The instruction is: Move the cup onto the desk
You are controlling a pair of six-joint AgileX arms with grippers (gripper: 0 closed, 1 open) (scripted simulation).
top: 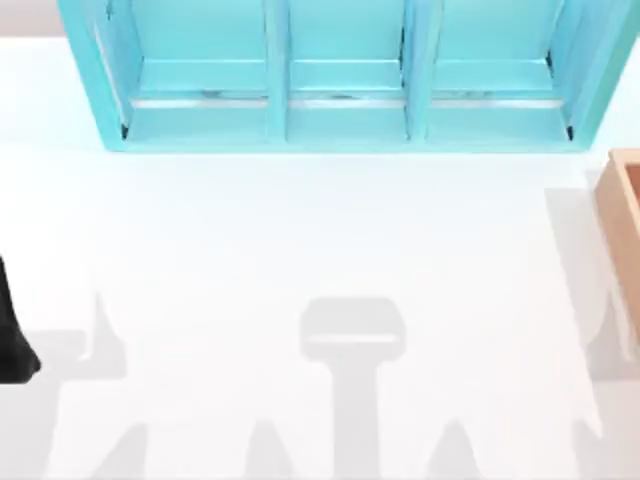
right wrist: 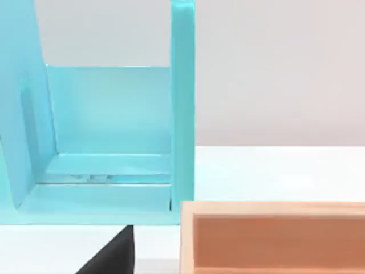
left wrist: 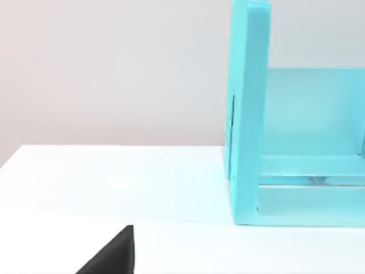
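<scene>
I am working in a rendered, simulated tabletop bench rather than any lived-in room: the broad, smooth, plain white desk (top: 300, 230) carries no clutter, stains or wear, and behind it my wrist views meet a flat, featureless pale grey backdrop. What stands on it looks like staged test props, namely a glossy teal shelf unit with three open compartments (top: 340, 120) along the far edge and a plain tan wooden box (top: 625, 225) at the right edge. Their surfaces are evenly coloured and unmarked, with soft grey shadows lying across the white top.
</scene>
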